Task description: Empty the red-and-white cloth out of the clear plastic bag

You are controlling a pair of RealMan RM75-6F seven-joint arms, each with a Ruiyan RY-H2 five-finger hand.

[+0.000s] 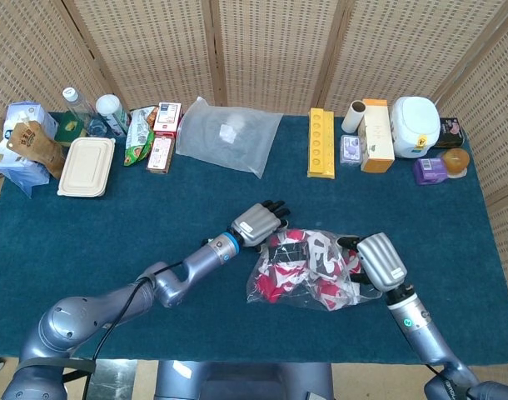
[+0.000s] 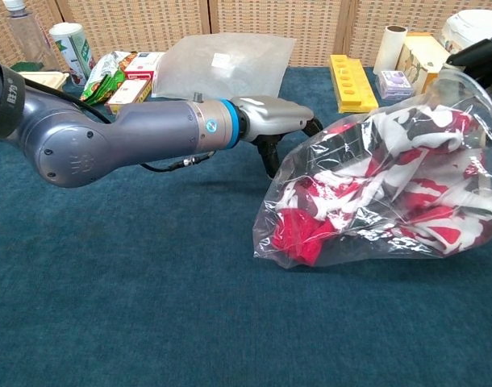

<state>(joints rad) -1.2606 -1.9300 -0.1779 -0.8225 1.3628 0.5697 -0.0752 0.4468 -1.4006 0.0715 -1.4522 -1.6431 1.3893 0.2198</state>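
Note:
The clear plastic bag (image 1: 308,268) lies on the blue table, stuffed with the red-and-white cloth (image 1: 279,283). My right hand (image 1: 379,260) grips the bag's right end, and its dark fingers (image 2: 481,53) show at the bag's top right in the chest view. My left hand (image 1: 258,222) reaches in from the left with fingers apart. It touches the bag's upper left edge, thumb pointing down beside the bag (image 2: 383,193). In the chest view the left hand (image 2: 277,122) has its fingertips partly hidden behind the plastic, and the cloth (image 2: 302,234) bulges at the bag's lower left.
Along the far edge stand a flat clear packet (image 1: 229,133), a yellow tray (image 1: 321,142), a beige food box (image 1: 87,167), snack packs (image 1: 161,133), bottles (image 1: 96,112), cartons (image 1: 376,133) and a white appliance (image 1: 415,125). Bare blue cloth (image 1: 112,225) lies left of the bag.

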